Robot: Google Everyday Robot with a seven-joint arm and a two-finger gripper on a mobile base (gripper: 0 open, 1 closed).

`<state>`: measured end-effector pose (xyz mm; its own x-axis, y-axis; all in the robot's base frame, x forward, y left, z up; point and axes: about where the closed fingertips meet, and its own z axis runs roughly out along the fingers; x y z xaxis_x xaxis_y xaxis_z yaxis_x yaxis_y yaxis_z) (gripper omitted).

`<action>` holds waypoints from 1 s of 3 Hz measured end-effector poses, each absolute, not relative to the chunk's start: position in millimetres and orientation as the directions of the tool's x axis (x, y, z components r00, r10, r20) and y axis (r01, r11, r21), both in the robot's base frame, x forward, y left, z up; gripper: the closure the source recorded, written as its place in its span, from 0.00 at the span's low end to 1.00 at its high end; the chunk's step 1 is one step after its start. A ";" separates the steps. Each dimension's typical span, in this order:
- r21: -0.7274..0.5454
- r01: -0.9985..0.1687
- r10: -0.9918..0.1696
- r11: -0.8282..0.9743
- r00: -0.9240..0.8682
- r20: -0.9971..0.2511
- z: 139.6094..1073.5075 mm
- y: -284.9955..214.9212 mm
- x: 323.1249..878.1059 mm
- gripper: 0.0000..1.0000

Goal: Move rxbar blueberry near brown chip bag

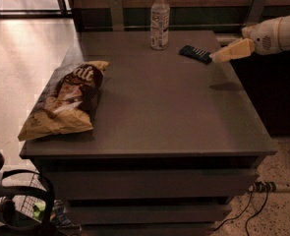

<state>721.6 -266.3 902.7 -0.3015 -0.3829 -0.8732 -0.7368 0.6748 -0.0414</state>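
Note:
The rxbar blueberry (pixel 195 53) is a small dark flat bar with white marks, lying at the far right of the tabletop. The brown chip bag (pixel 66 100) lies on the table's left edge, tan at its ends and dark brown in the middle. My gripper (pixel 218 57) comes in from the right on a white arm, above the table. Its tan fingers (pixel 233 49) point left, with the tip right beside the bar's right end. I cannot tell whether it touches the bar.
A clear plastic bottle (pixel 159 20) with a white cap stands upright at the back of the grey table (pixel 164 112), just left of the bar. A dark cabinet stands right of the table. Cables and a power strip (pixel 268 186) lie on the floor.

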 end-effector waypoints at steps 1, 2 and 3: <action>0.014 -0.746 -0.317 0.666 -0.300 -0.900 871.3 -265.4 758.0 0.00; 0.061 -0.749 -0.263 0.660 -0.306 -0.915 843.7 -262.4 781.6 0.00; 0.064 -0.738 -0.249 0.672 -0.307 -0.919 828.0 -263.5 797.1 0.00</action>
